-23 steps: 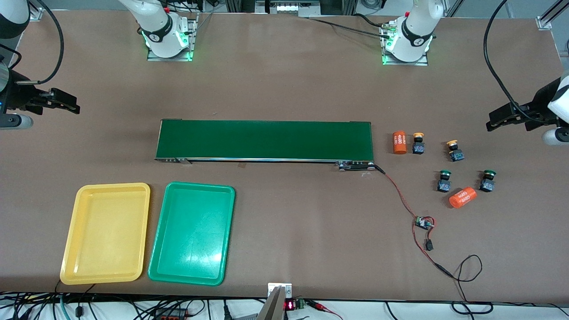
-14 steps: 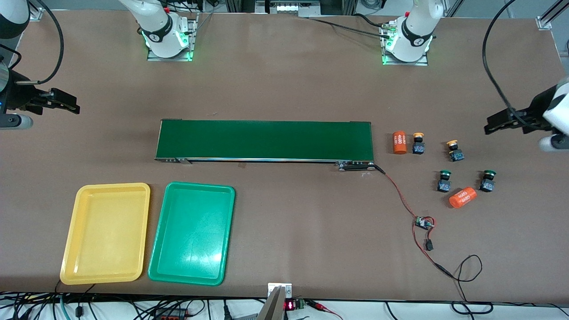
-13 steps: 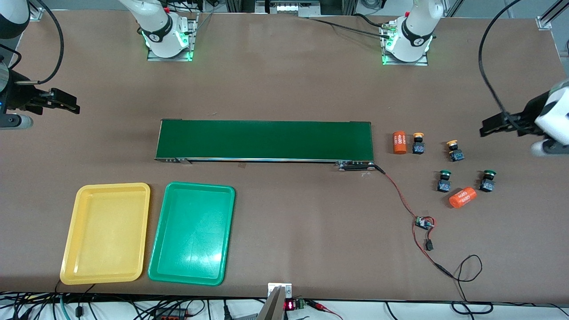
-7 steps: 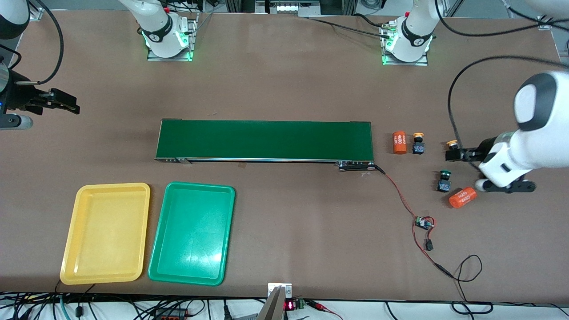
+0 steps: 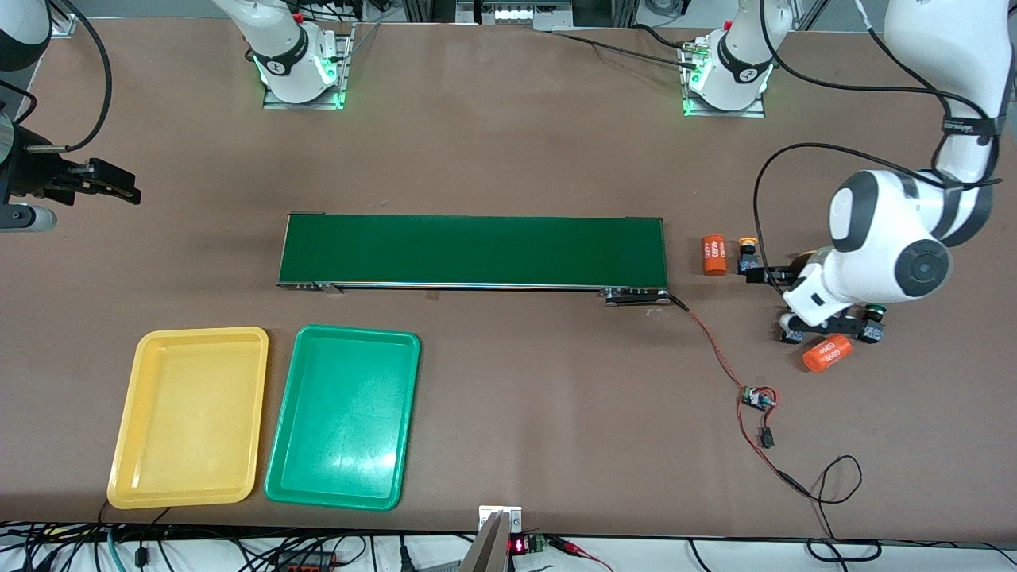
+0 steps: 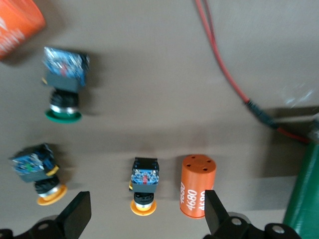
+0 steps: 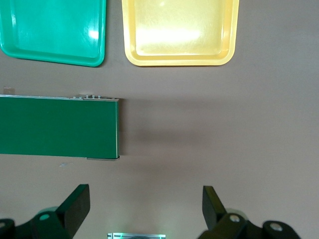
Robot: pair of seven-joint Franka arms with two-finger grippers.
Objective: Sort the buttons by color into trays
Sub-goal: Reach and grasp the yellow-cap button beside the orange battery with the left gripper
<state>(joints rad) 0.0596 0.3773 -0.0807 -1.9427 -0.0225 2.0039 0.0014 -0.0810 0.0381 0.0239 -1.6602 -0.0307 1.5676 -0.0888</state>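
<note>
While we look down from the front view, we see the left gripper [image 6: 145, 211] over the buttons at the left arm's end of the table, in the middle height of that view. Its fingers [image 6: 79, 211] are wide open and hold nothing. In the left wrist view one yellow button [image 6: 144, 184] lies on its side between the two fingers, not touching them. An orange can [image 6: 198, 184] lies just beside it. We see another yellow button [image 6: 37, 172] near one finger, and a green button [image 6: 62, 82] lies apart from both. A second orange can [image 6: 15, 30] peeks in at the corner of that view. The other green button [image 5: 874, 311] is partly hidden under the left arm in the front view. The right gripper [image 7: 145, 196] waits over bare table at the right arm's end, in the upper part of the front view, open and empty too. Both trays sit side by side low in the front view, the yellow tray [image 5: 191, 417] and the green tray [image 5: 342, 417], with nothing in them. A long green belt [image 5: 473, 250] lies in the middle.
</note>
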